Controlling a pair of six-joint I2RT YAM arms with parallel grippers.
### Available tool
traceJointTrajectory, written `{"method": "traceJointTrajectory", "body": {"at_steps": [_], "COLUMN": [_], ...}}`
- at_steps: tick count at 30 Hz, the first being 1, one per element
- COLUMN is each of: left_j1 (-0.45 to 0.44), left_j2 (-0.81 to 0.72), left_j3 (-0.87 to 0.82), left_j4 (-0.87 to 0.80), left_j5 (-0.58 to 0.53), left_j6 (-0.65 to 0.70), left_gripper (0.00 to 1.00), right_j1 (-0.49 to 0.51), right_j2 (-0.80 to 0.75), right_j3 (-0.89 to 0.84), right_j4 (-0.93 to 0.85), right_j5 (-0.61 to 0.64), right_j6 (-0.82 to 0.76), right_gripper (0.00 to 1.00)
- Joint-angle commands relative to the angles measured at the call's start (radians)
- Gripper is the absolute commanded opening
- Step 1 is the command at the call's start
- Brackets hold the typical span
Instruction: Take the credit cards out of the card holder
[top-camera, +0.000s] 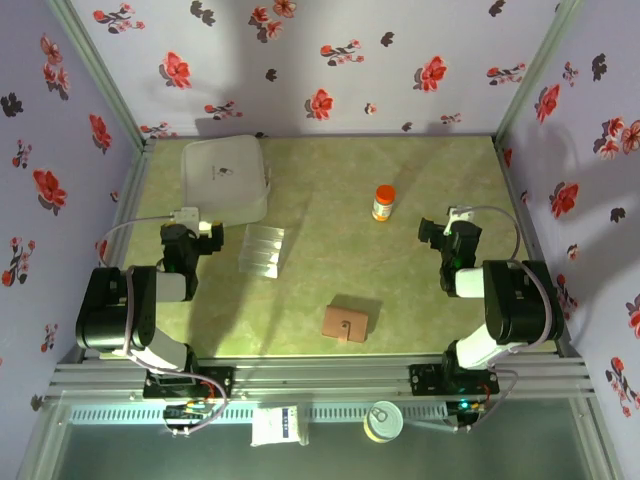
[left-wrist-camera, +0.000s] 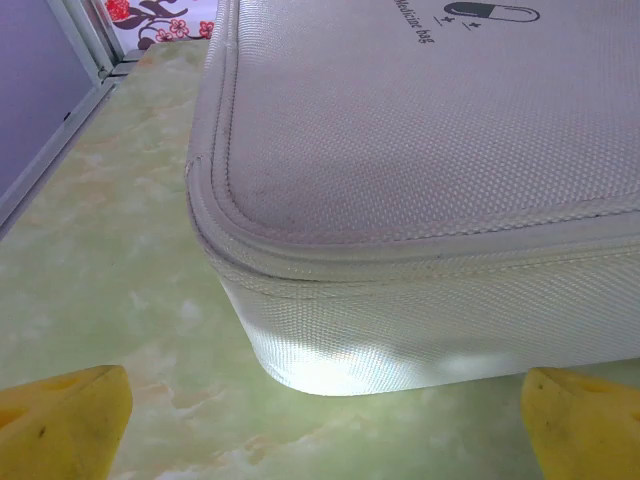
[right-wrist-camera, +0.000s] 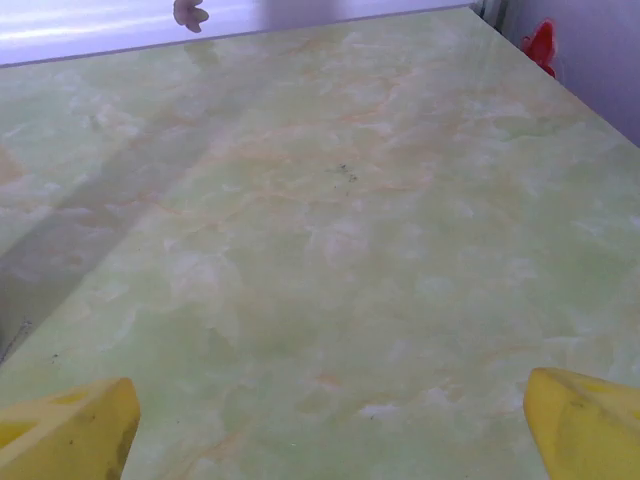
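While the green table gives open room through its middle, the white bag fills the far-left corner, its edge just ahead of your left gripper. Both that and your right gripper gape wide, holding nothing; the brown card holder lies folded near the front edge, between the arms.

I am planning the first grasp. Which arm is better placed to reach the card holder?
Probably right: the card holder lies nearer the open right gripper; the left gripper faces the white bag.
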Motion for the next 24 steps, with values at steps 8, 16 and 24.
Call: {"method": "traceJointTrajectory", "body": {"at_steps": [8,16,24], "left_j1": [0.002,0.006,0.008], "left_j2": [0.010,0.011,0.011], "left_j3": [0.018,0.022,0.026], "left_j4": [0.035,0.026,0.021], "left_j5": [-0.020,-0.026,-0.021], "left_j6": [-0.010,-0.018,-0.020], "left_gripper": [1.00,1.00,1.00], "right_j1": [0.006,0.005,0.004], "right_j2": [0.005,0.006,0.006], "right_j3": [0.013,0.015,0.016], "right_j4": [0.028,0.028,0.025], "right_j5": [0.009,0.006,0.005], "right_j6": [0.015,0.015,0.017], "right_gripper": [0.99,0.99,0.99]}}
